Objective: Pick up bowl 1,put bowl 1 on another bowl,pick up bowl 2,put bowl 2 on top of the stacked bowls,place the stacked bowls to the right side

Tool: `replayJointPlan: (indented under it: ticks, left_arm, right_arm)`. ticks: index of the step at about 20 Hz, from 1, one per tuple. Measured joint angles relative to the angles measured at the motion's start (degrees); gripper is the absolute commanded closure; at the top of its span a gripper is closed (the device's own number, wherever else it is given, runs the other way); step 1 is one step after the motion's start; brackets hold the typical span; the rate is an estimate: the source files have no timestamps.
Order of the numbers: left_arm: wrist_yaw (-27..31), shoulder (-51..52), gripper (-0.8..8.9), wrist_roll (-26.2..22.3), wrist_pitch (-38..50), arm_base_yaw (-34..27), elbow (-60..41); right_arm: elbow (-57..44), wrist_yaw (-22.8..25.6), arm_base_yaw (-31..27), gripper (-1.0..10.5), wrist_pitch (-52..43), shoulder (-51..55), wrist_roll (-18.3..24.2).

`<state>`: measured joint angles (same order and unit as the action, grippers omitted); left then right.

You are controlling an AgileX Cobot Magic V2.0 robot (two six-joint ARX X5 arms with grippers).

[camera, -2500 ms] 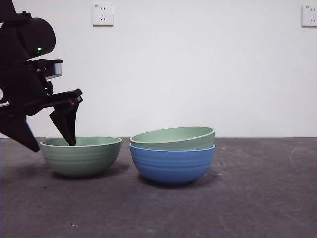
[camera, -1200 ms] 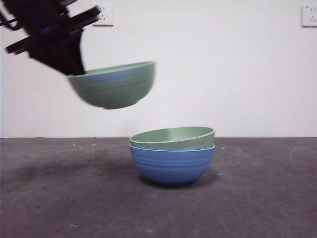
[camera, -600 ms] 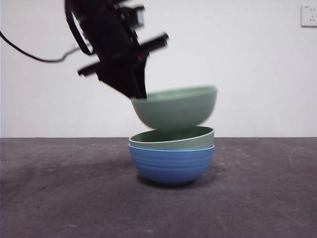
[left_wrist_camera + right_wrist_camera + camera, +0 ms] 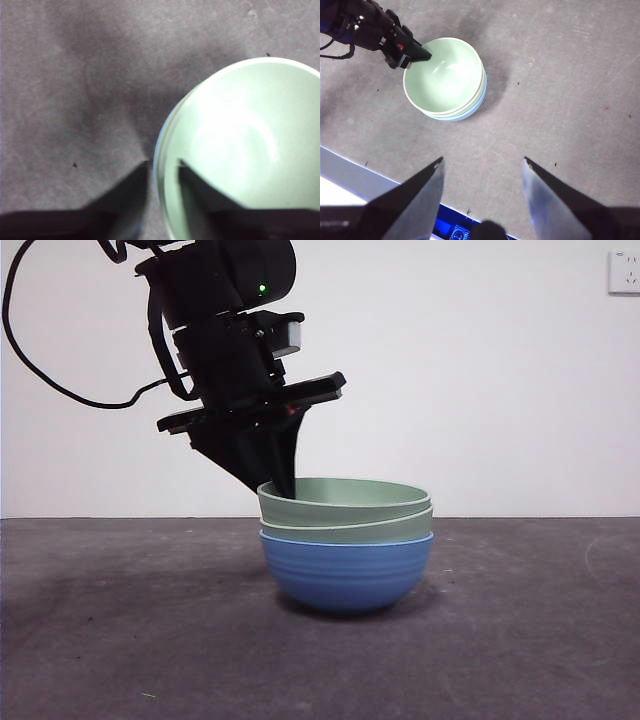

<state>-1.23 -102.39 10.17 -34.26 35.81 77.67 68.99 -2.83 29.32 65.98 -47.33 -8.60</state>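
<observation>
At the left of the front view the left hand comes down from above, big and dark, with a small green light lit on its arm and a black cable looping off toward the left edge. Its two jaws straddle the left rim of the top green bowl, one jaw outside the wall and one inside, pinching that rim; the left wrist view shows the same grip, with the pale green inside of the bowl filling much of that picture.

The top green bowl sits nested in a second green bowl, whose rim shows as a tilted band just beneath it, higher on the right. Both rest inside the blue bowl, which has faint horizontal ribs and a thin pale rim and stands on the grey tabletop about at the middle of the front view. From the right wrist view the stack appears as concentric rims, with the left hand reaching onto its edge.

The right hand hangs high above the tabletop, well apart from the stack, its jaws spread wide and holding nothing.

On the white wall at the far right is a white wall socket. No brand, label or writing can be read on any of these things.
</observation>
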Motion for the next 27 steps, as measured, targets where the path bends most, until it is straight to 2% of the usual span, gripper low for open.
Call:
replayJointPlan:
  ticks: [3, 6, 7, 9, 10, 15, 22, 27]
  left_arm:
    - [-1.99, 0.02, 3.7, 0.0, -0.15, 0.22, 0.0]
    - [-1.95, 0.94, 3.7, 0.0, -4.57, 0.26, 0.74]
    - [-1.92, 2.03, 3.7, -0.02, -6.43, 0.26, 1.18]
    - [-1.9, 5.22, 3.7, -0.35, -10.19, 0.26, 2.99]
    - [-1.9, 7.04, 3.7, -0.79, -11.89, 0.26, 4.2]
    - [-1.9, 19.28, 3.71, -2.23, -20.31, 0.26, 10.19]
    - [-1.9, 34.53, 3.71, -3.56, -26.97, 0.26, 14.05]
    - [-1.9, 38.58, 3.72, -3.58, -28.81, 0.26, 14.05]
  right_arm:
    - [0.0, 0.0, 0.0, 6.9, 0.0, -0.02, 0.0]
    - [0.0, -0.09, 0.0, 6.8, -0.11, -0.9, 0.0]
    - [0.0, -0.13, 0.0, 6.3, -0.74, -1.75, 0.0]
    - [0.0, -0.15, 0.0, 4.4, -2.4, -4.2, 0.0]
    - [0.0, -0.28, 0.0, 4.2, -3.15, -5.73, 0.0]
    - [0.0, -5.81, -0.02, 4.1, -10.8, -16.63, -1.25]
    - [0.0, -6.16, -0.04, 4.1, -18.84, -36.44, -3.43]
    - [0.0, -6.19, -0.04, 4.1, -23.76, -43.34, -5.79]
